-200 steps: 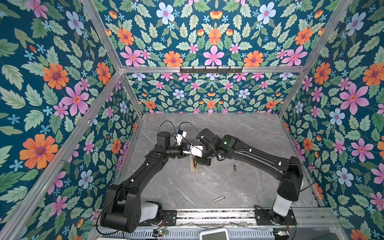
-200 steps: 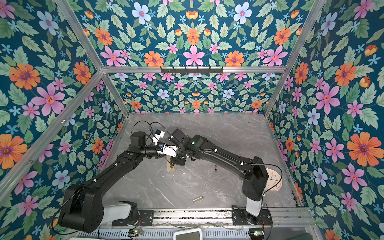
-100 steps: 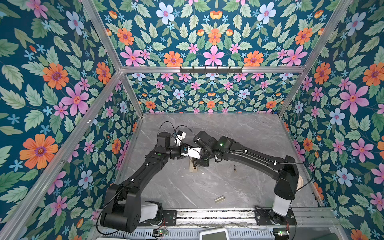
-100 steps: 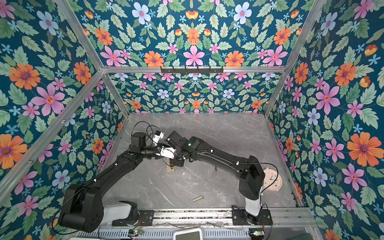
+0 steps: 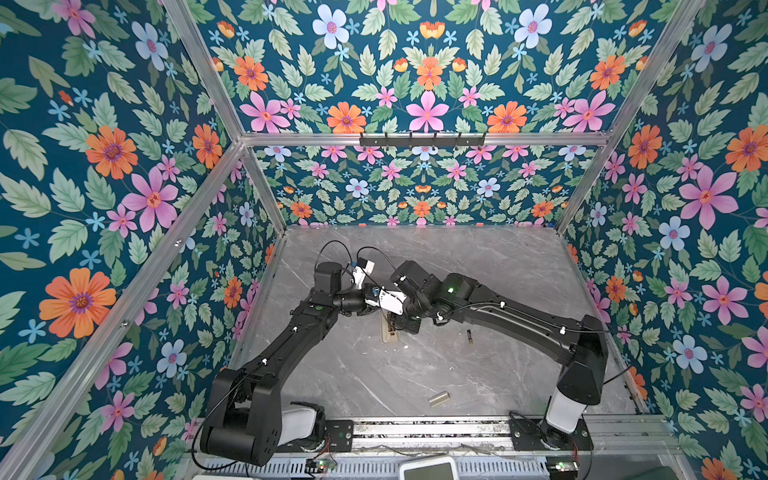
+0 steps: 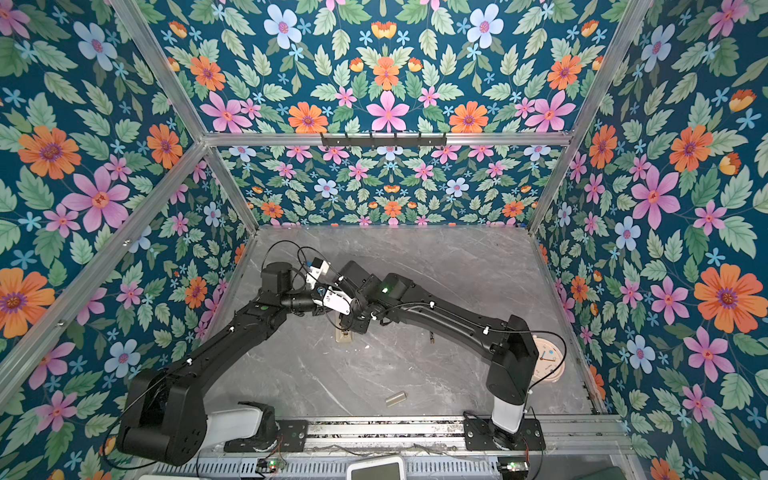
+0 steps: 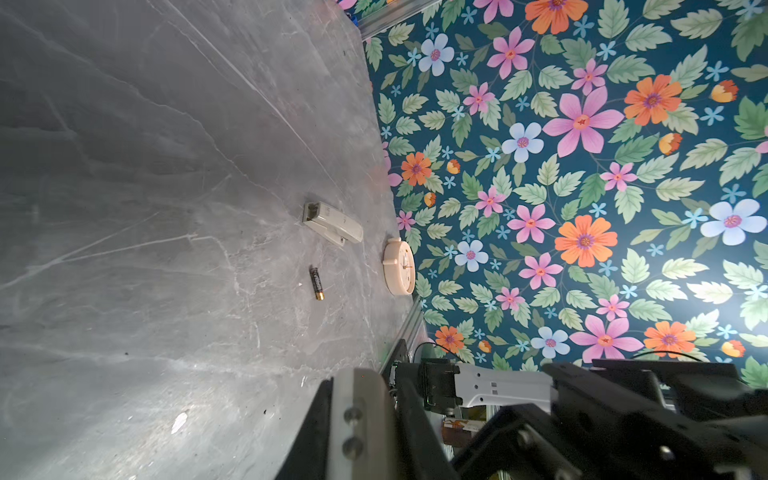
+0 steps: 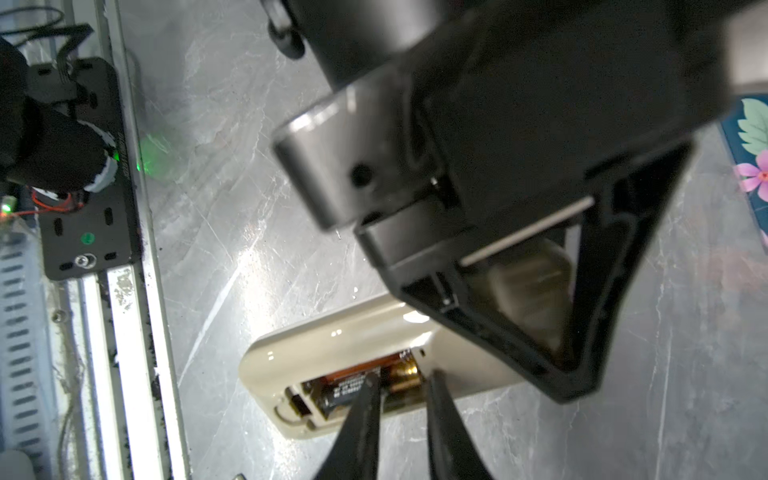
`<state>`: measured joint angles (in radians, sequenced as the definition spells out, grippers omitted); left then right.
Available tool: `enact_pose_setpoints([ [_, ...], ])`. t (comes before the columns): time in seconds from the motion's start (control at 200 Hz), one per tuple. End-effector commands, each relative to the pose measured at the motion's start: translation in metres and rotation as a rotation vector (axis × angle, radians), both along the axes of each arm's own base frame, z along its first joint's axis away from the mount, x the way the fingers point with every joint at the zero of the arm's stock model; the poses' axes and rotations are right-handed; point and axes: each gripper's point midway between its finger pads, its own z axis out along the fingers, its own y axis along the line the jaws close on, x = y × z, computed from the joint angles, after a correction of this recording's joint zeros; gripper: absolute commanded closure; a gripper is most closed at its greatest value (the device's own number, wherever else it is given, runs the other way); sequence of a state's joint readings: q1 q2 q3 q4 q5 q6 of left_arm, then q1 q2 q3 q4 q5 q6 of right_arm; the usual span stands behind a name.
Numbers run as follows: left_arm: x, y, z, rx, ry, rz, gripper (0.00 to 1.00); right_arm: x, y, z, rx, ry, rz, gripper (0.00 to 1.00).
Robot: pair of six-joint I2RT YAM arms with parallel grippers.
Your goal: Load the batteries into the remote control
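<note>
Beige remote (image 5: 390, 336) back-up held above table (image 5: 457, 374), centre frame, bay open, one battery (image 8: 353, 388) inside. Right gripper (image 8: 401, 376) over it, jaws slightly spread, pinching nothing. Left gripper (image 8: 573, 384) at remote's other end, jaws closed on it. Step, likely: seating first battery. Next: fetch second battery (image 5: 469, 336), right of remote; calls for fine pinch, correct polarity.

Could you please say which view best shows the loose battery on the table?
The left wrist view: the loose battery is in plain view, its gold end clear. Both top views show it as a tiny sliver; the right wrist view misses it.
</note>
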<state>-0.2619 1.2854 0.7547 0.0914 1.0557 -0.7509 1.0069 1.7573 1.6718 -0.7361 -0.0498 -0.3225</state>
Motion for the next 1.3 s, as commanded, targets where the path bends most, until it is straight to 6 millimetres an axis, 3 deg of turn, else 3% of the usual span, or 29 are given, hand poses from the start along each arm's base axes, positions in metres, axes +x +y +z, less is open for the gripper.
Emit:
enact_pose_setpoints([
  [0.0,-0.001,-0.003,0.008,-0.028,-0.032,-0.03,1.0,0.001,-0.006,0.015,0.055,0.021,-0.097,0.63],
  [0.105,-0.001,-0.003,0.007,-0.026,-0.033,-0.029,1.0,0.0,-0.013,0.029,0.1,0.028,-0.162,0.53],
  [0.15,0.0,-0.002,0.008,-0.025,-0.035,-0.027,1.0,0.0,-0.015,0.027,0.105,0.047,-0.195,0.5],
  [0.17,0.0,-0.002,0.008,-0.025,-0.037,-0.026,1.0,-0.001,-0.021,0.042,0.14,0.041,-0.212,0.49],
  [0.27,0.001,-0.001,0.007,-0.022,-0.042,-0.018,1.0,0.004,-0.034,0.05,0.197,0.119,-0.326,0.46],
  [0.495,0.011,0.004,0.005,-0.028,-0.056,0.074,1.0,0.028,-0.081,0.038,0.236,0.311,-0.63,0.39],
  [0.655,0.015,0.005,0.005,-0.053,-0.056,0.107,1.0,0.05,-0.167,-0.016,0.086,0.457,-0.892,0.24],
  [0.75,0.012,0.005,0.003,-0.057,-0.055,0.103,1.0,0.046,-0.209,-0.042,-0.038,0.492,-0.922,0.2],
  [0.805,0.011,0.005,0.001,-0.056,-0.05,0.098,1.0,0.04,-0.222,-0.052,-0.102,0.505,-0.918,0.2],
  [0.865,0.009,0.005,-0.001,-0.054,-0.049,0.095,1.0,0.03,-0.229,-0.062,-0.162,0.536,-0.929,0.21],
  [1.005,0.006,0.007,-0.006,-0.047,-0.047,0.1,1.0,0.014,-0.224,-0.084,-0.16,0.646,-1.007,0.26],
  [1.295,0.007,0.006,-0.007,-0.064,-0.046,0.097,1.0,0.011,-0.226,-0.153,-0.275,0.755,-1.126,0.4],
])
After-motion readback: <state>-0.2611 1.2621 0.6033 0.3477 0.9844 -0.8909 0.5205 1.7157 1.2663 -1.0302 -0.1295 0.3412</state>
